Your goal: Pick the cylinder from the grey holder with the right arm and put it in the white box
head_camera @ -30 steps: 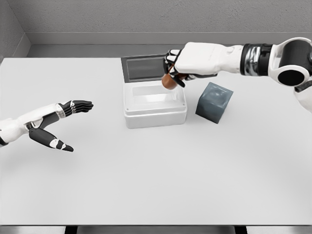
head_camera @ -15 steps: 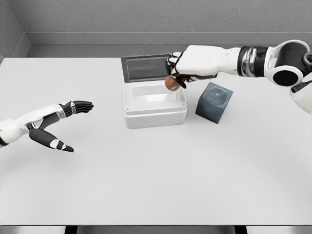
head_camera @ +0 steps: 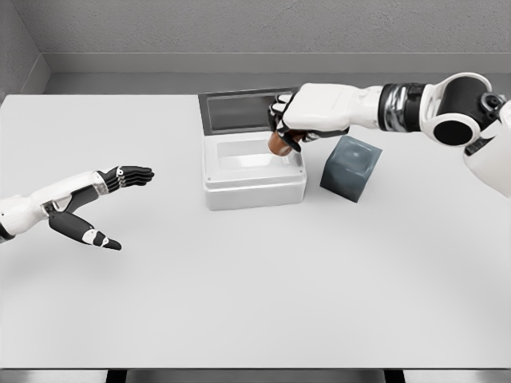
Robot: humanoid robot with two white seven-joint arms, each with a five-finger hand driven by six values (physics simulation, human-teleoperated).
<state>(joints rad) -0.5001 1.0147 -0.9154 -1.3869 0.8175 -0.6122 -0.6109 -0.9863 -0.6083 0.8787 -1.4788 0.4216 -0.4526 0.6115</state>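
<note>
right hand point(head_camera: 297, 120) clenched on brown cylinder point(head_camera: 279, 144) over white box point(head_camera: 253, 170) back-right corner | grey holder point(head_camera: 350, 167) just right of box | left hand point(head_camera: 96, 203) fingers released, holding nothing, far left above table point(head_camera: 255, 295)

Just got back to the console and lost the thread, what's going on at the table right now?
The right hand holds the small brown cylinder over the right rear corner of the open white box, whose grey lid stands open behind it. The cylinder is not yet released. The dark grey cube-shaped holder sits just right of the box, already without the cylinder. The left hand rests open at the table's left side.
</note>
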